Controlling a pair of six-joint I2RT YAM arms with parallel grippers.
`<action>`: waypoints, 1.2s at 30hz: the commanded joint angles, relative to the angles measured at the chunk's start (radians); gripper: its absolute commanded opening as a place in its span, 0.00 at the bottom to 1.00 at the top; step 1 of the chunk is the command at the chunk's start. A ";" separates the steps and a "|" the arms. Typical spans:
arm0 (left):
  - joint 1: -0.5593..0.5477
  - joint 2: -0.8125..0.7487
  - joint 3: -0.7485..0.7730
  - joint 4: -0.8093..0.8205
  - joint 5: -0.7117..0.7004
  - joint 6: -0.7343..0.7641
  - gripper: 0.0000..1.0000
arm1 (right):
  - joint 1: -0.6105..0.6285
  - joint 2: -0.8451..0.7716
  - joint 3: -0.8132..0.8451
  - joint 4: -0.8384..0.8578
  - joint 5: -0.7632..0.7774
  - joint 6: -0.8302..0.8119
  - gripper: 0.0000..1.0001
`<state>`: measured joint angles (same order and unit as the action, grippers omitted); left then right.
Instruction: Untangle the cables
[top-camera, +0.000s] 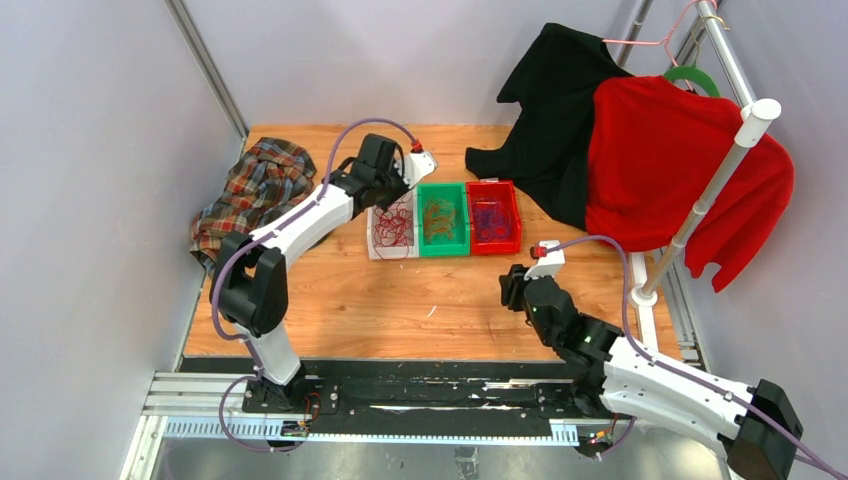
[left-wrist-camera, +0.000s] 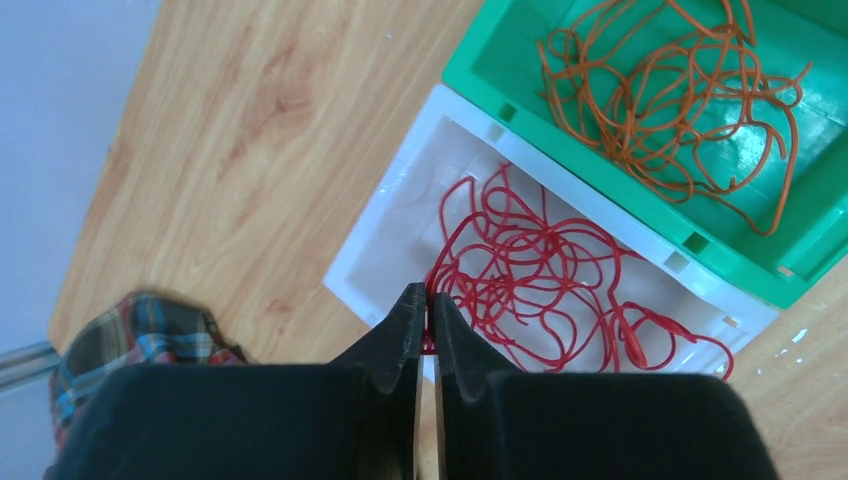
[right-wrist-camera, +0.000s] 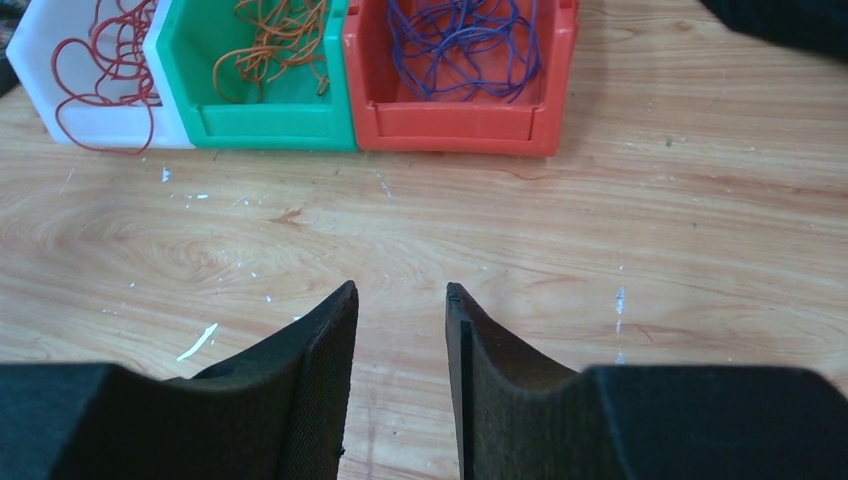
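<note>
Nearly sorted: left gripper (left-wrist-camera: 427, 305) nipping a red strand at the white bin (left-wrist-camera: 395, 215)

red cables (left-wrist-camera: 545, 275) lie as a loose curly heap in the white bin, a few loops hanging over its near wall; orange cables (left-wrist-camera: 660, 95) sit in the green bin (left-wrist-camera: 472, 65) next door, purple cables (right-wrist-camera: 455, 40) in the red bin (right-wrist-camera: 450, 128); one colour per bin, so I'd judge the separating mostly done; left gripper's jaws are pressed together on one red strand right at the bin's edge, probably to feed the stray loop in or lift it free; right gripper (right-wrist-camera: 400, 300) hangs low over the table (right-wrist-camera: 620, 230), well short of the bins, jaws spread, holding nothing; likely parked there so it doesn't foul the left arm
</note>
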<state>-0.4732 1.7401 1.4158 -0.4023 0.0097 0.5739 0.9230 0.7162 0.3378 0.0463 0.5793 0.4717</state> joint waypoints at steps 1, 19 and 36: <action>-0.002 0.009 -0.071 0.104 -0.007 -0.043 0.20 | -0.043 -0.018 0.047 -0.022 -0.014 -0.017 0.39; 0.141 -0.318 -0.037 -0.090 0.159 -0.243 0.98 | -0.272 0.028 0.199 -0.173 0.236 -0.100 0.71; 0.449 -0.595 -0.867 0.623 0.240 -0.447 0.98 | -0.590 0.125 -0.028 0.326 0.421 -0.334 0.72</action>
<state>-0.0284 1.1843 0.6849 -0.0914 0.2466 0.1883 0.3855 0.8215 0.3950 0.1558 0.9516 0.2340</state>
